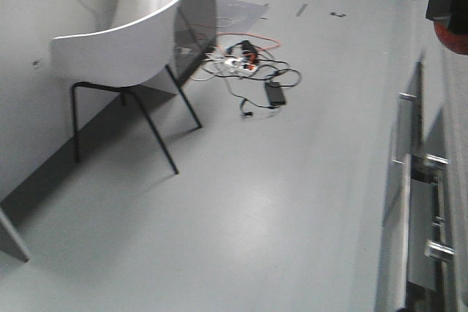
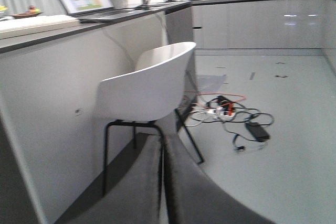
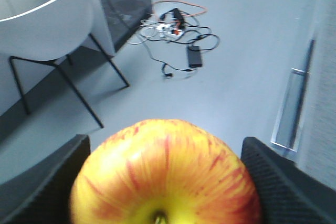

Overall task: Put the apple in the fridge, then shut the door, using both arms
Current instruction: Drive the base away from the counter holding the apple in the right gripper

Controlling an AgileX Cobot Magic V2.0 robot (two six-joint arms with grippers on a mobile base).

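Above the floor [image 3: 210, 98], the right tool [image 3: 165, 182] clamps the apple [image 3: 168, 166].

The left tool [image 2: 162, 148], jaws pressed together, faces a white chair [image 2: 147, 87] near tangled cables [image 2: 226, 111].

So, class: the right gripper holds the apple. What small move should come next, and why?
Probably swing the right gripper rightward, toward the door with its clear bins. The gripper is shut on the apple, so the grasp looks done, and the door shows only at the right edge of the front view; straight ahead lie just a chair and floor cables.
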